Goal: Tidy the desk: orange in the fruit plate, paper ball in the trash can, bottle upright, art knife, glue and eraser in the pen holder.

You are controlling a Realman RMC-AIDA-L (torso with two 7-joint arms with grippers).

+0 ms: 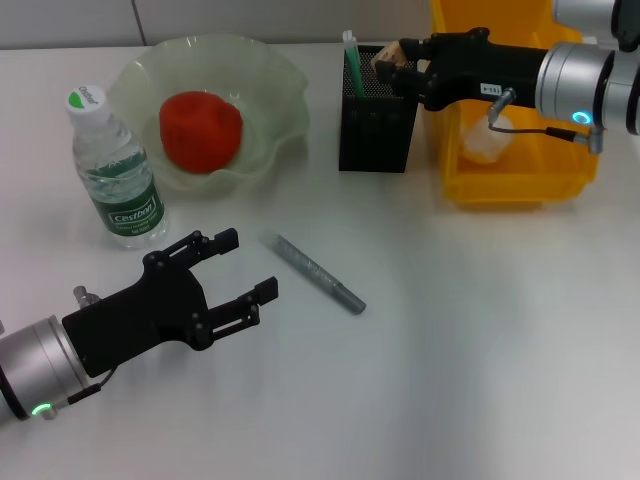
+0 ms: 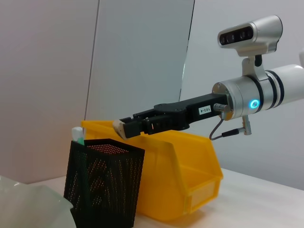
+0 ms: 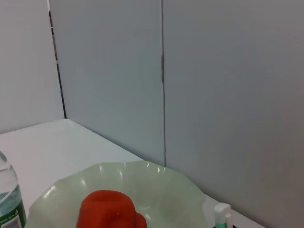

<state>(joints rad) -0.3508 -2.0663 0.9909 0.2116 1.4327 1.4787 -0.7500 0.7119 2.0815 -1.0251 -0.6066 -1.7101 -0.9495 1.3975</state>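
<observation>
The right gripper (image 1: 392,66) pinches a pale eraser (image 1: 385,66) above the black pen holder (image 1: 376,125), where the glue (image 1: 350,55) already stands. The left gripper (image 1: 243,268) hovers spread near the art knife (image 1: 318,272). The bottle (image 1: 113,170) — labelled "Cestbon" — stands upright.

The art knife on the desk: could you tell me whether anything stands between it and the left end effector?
Nothing visible does. The art knife lies alone on bare desk, and the left end effector hovers open just beside it. The bottle and fruit plate sit farther back.
</observation>
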